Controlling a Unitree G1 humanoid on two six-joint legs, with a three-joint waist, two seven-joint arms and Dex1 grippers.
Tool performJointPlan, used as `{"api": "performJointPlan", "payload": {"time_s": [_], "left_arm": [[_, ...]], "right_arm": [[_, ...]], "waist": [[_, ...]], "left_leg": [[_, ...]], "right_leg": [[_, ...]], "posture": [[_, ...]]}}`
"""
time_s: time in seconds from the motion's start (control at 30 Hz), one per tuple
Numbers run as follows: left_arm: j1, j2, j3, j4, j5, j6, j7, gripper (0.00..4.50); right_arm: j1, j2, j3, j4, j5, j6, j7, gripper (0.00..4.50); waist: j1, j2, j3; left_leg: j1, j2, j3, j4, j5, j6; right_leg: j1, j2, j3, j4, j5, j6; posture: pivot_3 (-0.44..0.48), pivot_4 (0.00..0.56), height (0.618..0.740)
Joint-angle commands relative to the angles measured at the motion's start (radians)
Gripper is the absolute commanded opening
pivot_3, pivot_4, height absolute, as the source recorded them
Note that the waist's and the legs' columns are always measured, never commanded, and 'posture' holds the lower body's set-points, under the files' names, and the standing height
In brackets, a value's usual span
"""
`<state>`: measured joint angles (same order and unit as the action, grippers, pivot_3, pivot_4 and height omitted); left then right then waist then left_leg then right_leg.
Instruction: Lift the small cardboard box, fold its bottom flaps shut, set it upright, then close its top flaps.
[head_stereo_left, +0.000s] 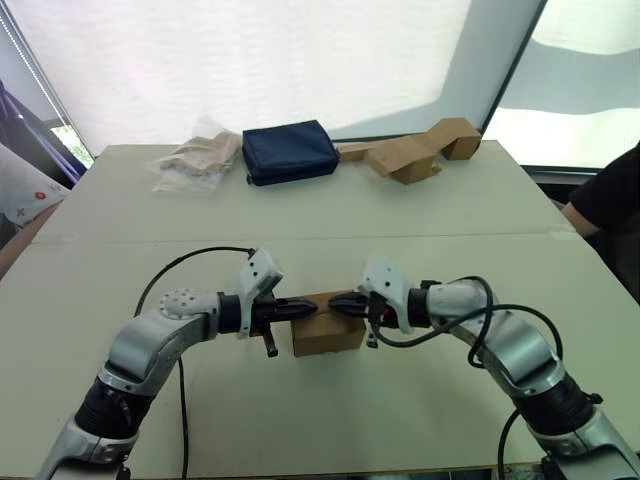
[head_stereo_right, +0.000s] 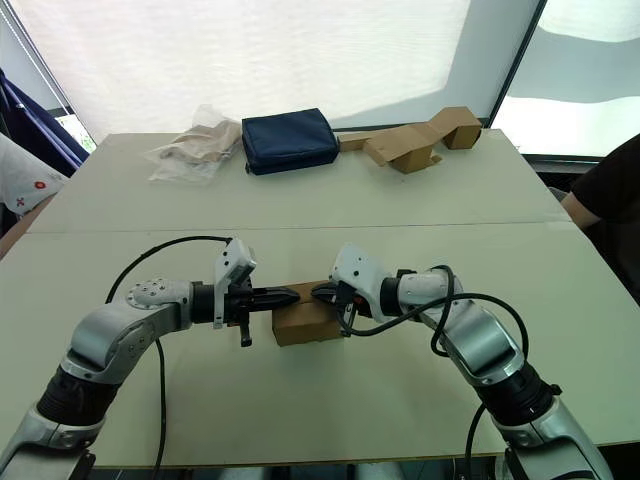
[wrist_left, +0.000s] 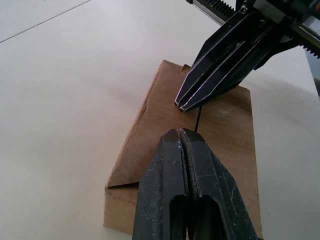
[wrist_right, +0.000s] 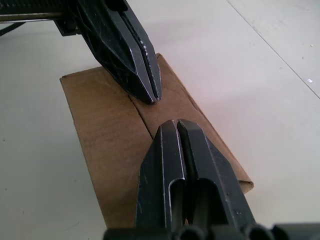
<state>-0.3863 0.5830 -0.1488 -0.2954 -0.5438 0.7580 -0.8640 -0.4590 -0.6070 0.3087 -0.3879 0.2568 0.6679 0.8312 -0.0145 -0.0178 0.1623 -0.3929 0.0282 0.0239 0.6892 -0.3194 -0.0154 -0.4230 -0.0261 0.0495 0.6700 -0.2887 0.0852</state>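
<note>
Both closed hands, left hand, right hand, atop small cardboard box

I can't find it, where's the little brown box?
The small cardboard box sits on the near part of the table, right between the left tool and right tool, whose shut tips meet over its top.

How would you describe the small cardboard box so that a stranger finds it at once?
On the pale table, look at the near middle, where the left gripper and right gripper meet tip to tip. The small box sits right under them, flaps folded flat on top. Unlike the crooked cardboard piece at the far edge, it is a tidy block.
</note>
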Motion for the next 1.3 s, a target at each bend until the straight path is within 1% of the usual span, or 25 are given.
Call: {"api": "performJointPlan", "payload": {"time_s": [0.03,0.23,0.3,0.33,0.43,0.5,0.57,0.67,0.7,0.77,0.83,0.9,1.0,1.03,1.1,1.2,1.3], "left_arm": [[0.007,-0.002,0.006,-0.004,0.008,-0.011,0.004,0.03],[0.009,-0.005,0.018,-0.005,0.003,-0.014,0.006,0.03],[0.012,-0.019,0.036,-0.009,0.001,-0.025,0.024,0.03],[0.014,-0.032,0.051,-0.015,-0.003,-0.031,0.039,0.03],[0.025,-0.105,0.152,-0.062,-0.029,-0.054,0.155,0.03],[0.037,-0.070,0.196,-0.080,-0.069,-0.017,0.126,0.03],[0.056,0.004,0.229,-0.068,-0.092,-0.002,0.057,0.03],[0.086,0.083,0.286,-0.044,-0.103,-0.014,0.022,0.03],[0.113,0.123,0.304,-0.034,-0.099,-0.023,-0.005,0.03],[0.157,0.180,0.325,-0.023,-0.091,-0.032,-0.054,0.03],[0.201,0.220,0.334,-0.025,-0.087,-0.037,-0.087,0.03],[0.251,0.256,0.339,-0.029,-0.091,-0.037,-0.119,0.03],[0.347,0.296,0.340,-0.019,-0.064,-0.080,-0.176,0.03],[0.371,0.305,0.340,-0.017,-0.053,-0.092,-0.180,0.03],[0.393,0.307,0.356,-0.015,-0.067,-0.085,-0.184,0.03],[0.423,0.319,0.375,-0.006,-0.069,-0.088,-0.196,0.03],[0.451,0.325,0.386,-0.015,-0.073,-0.083,-0.204,0.03]], "right_arm": [[0.002,-0.002,0.001,-0.011,-0.013,-0.023,0.002,0.00],[0.003,0.004,-0.007,-0.003,-0.021,-0.032,0.002,0.00],[0.004,0.008,-0.021,-0.001,-0.012,-0.036,0.002,0.00],[0.007,0.013,-0.033,-0.003,-0.001,-0.037,0.001,0.00],[0.007,0.070,-0.140,-0.014,0.083,-0.029,-0.032,0.00],[0.014,0.106,-0.246,-0.038,0.169,-0.013,-0.054,0.00],[0.038,0.113,-0.347,-0.072,0.261,0.036,-0.070,0.00],[0.093,0.077,-0.450,-0.124,0.367,0.127,-0.081,0.00],[0.129,0.058,-0.498,-0.146,0.409,0.161,-0.085,0.00],[0.182,0.031,-0.565,-0.174,0.472,0.208,-0.096,0.00],[0.242,-0.001,-0.605,-0.190,0.500,0.233,-0.101,0.00],[0.319,-0.046,-0.616,-0.203,0.479,0.223,-0.092,0.00],[0.479,-0.171,-0.570,-0.234,0.406,0.191,-0.026,0.00],[0.523,-0.194,-0.565,-0.234,0.399,0.183,-0.010,0.00],[0.578,-0.206,-0.570,-0.218,0.400,0.163,0.006,0.00],[0.651,-0.236,-0.554,-0.163,0.307,0.083,0.014,0.00],[0.670,-0.221,-0.571,-0.161,0.327,0.079,0.015,0.00]], "waist": [[0.000,0.000,0.000],[0.000,0.000,0.000],[0.000,0.000,0.000],[0.000,0.000,0.000],[0.000,0.000,0.000],[0.000,0.000,0.000],[-0.001,0.000,0.000],[0.000,0.000,0.000],[0.000,0.000,0.000],[0.001,0.000,0.000],[0.000,0.000,0.000],[0.001,0.000,0.000],[0.001,0.000,0.000],[0.001,0.000,0.000],[0.000,-0.001,0.000],[0.000,0.000,0.000],[-0.001,0.000,0.000]], "left_leg": [[0.000,0.000,0.000,0.000,0.000,0.000],[0.000,0.000,0.000,0.000,0.000,0.000],[0.000,0.000,0.000,0.000,0.000,0.000],[0.000,0.000,0.000,0.000,0.000,0.000],[0.000,0.000,0.000,0.000,0.000,0.000],[0.000,0.000,0.000,0.000,0.000,0.000],[0.000,0.001,-0.001,0.000,0.000,0.000],[0.001,0.000,0.000,-0.003,0.000,0.000],[0.001,0.000,0.000,-0.004,0.000,-0.001],[0.001,0.000,0.000,-0.004,0.000,-0.001],[0.001,0.000,0.000,-0.005,0.000,-0.001],[0.001,0.000,0.000,-0.005,0.000,-0.001],[0.001,0.000,0.000,-0.005,0.000,-0.001],[0.001,0.000,0.000,-0.006,0.000,-0.001],[0.003,0.000,0.000,-0.006,0.000,-0.001],[0.004,0.001,0.000,-0.005,0.000,-0.001],[0.004,0.000,0.001,-0.005,0.000,-0.001]], "right_leg": [[0.000,0.000,0.000,0.000,0.000,0.000],[0.000,0.000,0.000,0.000,0.000,0.000],[0.000,0.000,0.000,0.000,0.000,0.000],[0.000,0.000,0.000,0.000,0.000,0.000],[0.000,0.000,0.000,0.000,0.000,0.000],[0.000,0.000,0.000,0.000,0.000,0.000],[0.000,0.000,0.001,0.000,0.000,0.000],[0.000,-0.001,0.001,-0.001,0.000,0.000],[0.000,-0.001,0.001,-0.001,0.000,0.000],[0.000,-0.002,0.000,-0.002,0.000,0.000],[0.001,-0.002,0.000,-0.003,0.000,0.000],[0.001,-0.002,0.000,-0.003,0.000,0.000],[0.002,-0.002,0.000,-0.004,0.000,0.000],[0.002,-0.001,0.000,-0.005,0.000,0.000],[0.003,-0.001,0.000,-0.005,0.000,0.000],[0.004,0.000,0.000,-0.004,0.000,0.000],[0.004,0.000,0.000,-0.005,0.000,0.000]], "posture": [[0.000,0.150,0.740],[0.000,0.150,0.740],[0.000,0.150,0.740],[0.000,0.150,0.740],[0.000,0.150,0.740],[0.000,0.150,0.740],[0.000,0.150,0.740],[0.000,0.150,0.740],[0.000,0.150,0.740],[0.000,0.150,0.740],[0.000,0.150,0.740],[0.000,0.150,0.740],[0.000,0.150,0.740],[0.000,0.150,0.740],[0.000,0.150,0.740],[0.000,0.150,0.740],[0.000,0.150,0.740]]}}
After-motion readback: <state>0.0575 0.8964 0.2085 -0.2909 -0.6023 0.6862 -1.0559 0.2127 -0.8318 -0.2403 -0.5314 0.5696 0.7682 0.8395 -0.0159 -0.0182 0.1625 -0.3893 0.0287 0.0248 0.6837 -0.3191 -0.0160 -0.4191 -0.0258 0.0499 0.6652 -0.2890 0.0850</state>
